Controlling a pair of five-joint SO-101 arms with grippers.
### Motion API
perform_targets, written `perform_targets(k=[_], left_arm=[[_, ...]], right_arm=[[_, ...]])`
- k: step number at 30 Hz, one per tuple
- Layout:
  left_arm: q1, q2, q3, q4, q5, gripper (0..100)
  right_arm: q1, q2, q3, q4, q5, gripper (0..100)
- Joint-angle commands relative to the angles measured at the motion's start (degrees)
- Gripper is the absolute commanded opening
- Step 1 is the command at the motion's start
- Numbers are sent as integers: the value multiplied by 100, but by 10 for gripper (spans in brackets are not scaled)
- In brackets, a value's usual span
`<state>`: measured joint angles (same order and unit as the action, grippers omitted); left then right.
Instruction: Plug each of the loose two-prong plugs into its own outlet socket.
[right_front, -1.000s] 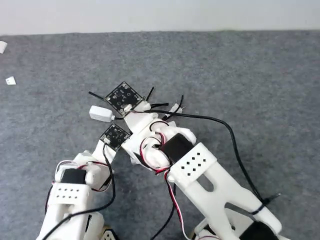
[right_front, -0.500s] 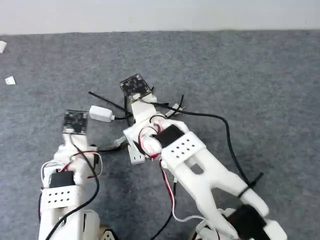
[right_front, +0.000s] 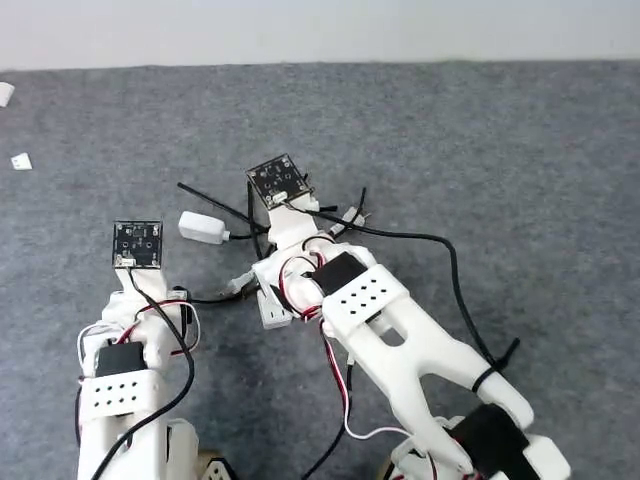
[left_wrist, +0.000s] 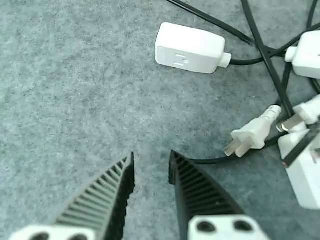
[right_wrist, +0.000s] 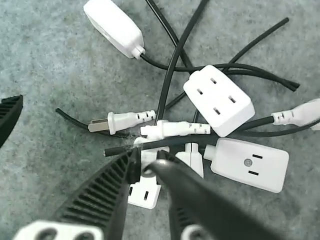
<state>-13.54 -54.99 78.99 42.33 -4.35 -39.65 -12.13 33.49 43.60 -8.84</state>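
**Plug lies between the arms, prongs toward the left one**

We see the left gripper (left_wrist: 151, 157) parted and empty, hanging over bare grey carpet (left_wrist: 70, 85). The nearest two-prong plug (left_wrist: 248, 138) lies flat off to its side, toward the right arm, apart from the tips and not between them. Its long axis runs roughly along the line joining the two arms. The prongs face the left gripper, and the moulded body and cord lead off into the heap of black cables (right_wrist: 175, 60).

The right gripper (right_wrist: 147, 161) sits low over that heap, just above a small white socket (right_wrist: 144, 196), with the plug's body just beside it. Whether it grips anything we cannot tell.

We judge the right arm the nearer of the two and better placed for the body end. The left would meet the prongs first, so it would need to swing sideways and turn across the axis. The oblong single outlet (left_wrist: 190, 47) lies near the left gripper, at the edge of the heap and apart from the plug.
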Motion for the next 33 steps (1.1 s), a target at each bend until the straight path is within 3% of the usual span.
perform_targets(k=[1, 12, 19, 33], left_arm=[[-26, -97, -233, -114, 53, 108], [-53, -97, -233, -97, 53, 109], [-53, -62, -224, -105, 53, 109], [-62, -62, -224, -114, 53, 109]], right_arm=[[75, -13, -9, -84, -44, 9], [40, 57, 255, -286, -18, 9], [-119, 936, 123, -514, 229, 8], [-251, 303, 536, -400, 589, 8]])
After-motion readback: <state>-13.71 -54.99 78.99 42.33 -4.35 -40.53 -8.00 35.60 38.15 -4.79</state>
